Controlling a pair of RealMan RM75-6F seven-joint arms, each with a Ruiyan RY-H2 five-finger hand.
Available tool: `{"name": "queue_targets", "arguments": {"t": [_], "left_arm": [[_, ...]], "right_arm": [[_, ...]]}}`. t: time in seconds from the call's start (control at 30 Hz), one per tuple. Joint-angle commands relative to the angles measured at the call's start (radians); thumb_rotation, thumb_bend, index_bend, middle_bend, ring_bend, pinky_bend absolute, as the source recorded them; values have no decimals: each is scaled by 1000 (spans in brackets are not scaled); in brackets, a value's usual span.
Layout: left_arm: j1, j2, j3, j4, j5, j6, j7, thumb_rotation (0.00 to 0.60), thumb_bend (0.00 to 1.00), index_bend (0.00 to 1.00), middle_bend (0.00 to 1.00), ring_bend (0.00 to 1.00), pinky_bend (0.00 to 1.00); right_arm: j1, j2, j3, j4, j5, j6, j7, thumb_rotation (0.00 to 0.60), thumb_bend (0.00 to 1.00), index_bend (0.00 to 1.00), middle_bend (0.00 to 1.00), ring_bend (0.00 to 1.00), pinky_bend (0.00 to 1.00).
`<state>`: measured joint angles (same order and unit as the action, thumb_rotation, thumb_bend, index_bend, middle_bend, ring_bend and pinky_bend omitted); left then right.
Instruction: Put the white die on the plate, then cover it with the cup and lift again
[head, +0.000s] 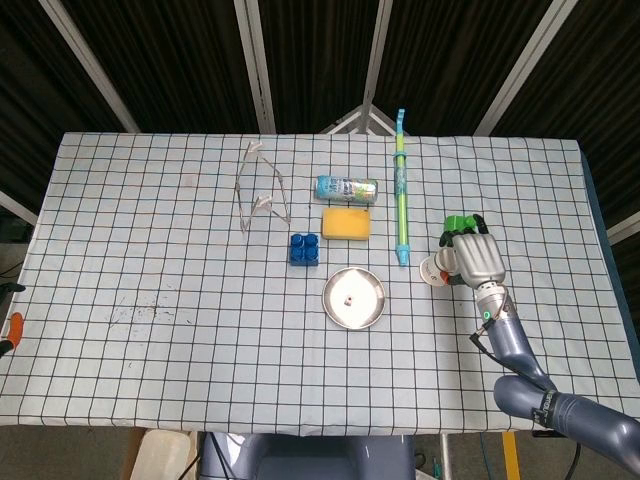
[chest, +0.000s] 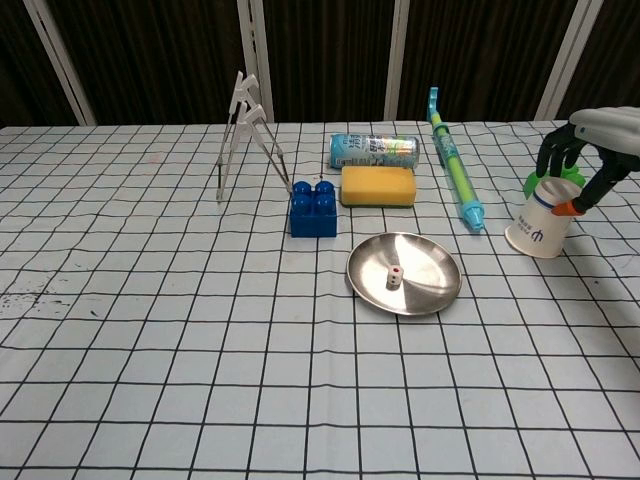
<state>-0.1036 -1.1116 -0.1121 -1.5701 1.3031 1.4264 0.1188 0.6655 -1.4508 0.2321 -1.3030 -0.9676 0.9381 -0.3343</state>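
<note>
The white die (head: 349, 299) (chest: 395, 275) lies inside the round metal plate (head: 372, 308) (chest: 440, 290) in the middle of the checked tablecloth. To the right of the plate a white paper cup (head: 432, 270) (chest: 538, 228) with a blue band is turned mouth down and tilted. My right hand (head: 475, 258) (chest: 590, 150) reaches it nearly level from the right, and its dark fingers and orange-tipped thumb grip the cup's upper end. The left hand shows only at the left edge of the head view.
Behind the plate lie a blue toy brick (chest: 313, 209), a yellow sponge (chest: 378, 186), a lying can (chest: 373, 150) and a long green-blue water squirter (chest: 455, 172). A wire stand (chest: 245, 140) rises at the back left. A green object (chest: 535, 182) sits just behind the cup.
</note>
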Motion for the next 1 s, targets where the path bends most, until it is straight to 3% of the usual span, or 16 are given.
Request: {"name": "queue_targets", "arguments": {"t": [0.03, 0.37, 0.67, 1.0], "left_arm": [[0, 0, 0, 0, 1, 1, 0, 600, 695, 312, 0, 0, 118], [-1, -1, 1, 0, 0, 0, 1, 600, 695, 314, 0, 0, 118], [1, 0, 1, -1, 2, 3, -1, 600, 695, 316, 0, 0, 118], [2, 5, 2, -1, 5, 2, -14, 600, 695, 319, 0, 0, 118]], "right_arm": [[1, 1, -2, 1, 4, -3, -3, 600, 240, 425, 421, 310, 0], [-1, 5, -7, 0, 8, 0, -5, 600, 259, 429, 470, 311, 0], [-7, 9, -12, -7, -13, 17, 7, 600, 371, 469, 545, 337, 0], [3, 50, -2, -89, -32, 46, -33, 600, 396, 472, 552, 341, 0]]}}
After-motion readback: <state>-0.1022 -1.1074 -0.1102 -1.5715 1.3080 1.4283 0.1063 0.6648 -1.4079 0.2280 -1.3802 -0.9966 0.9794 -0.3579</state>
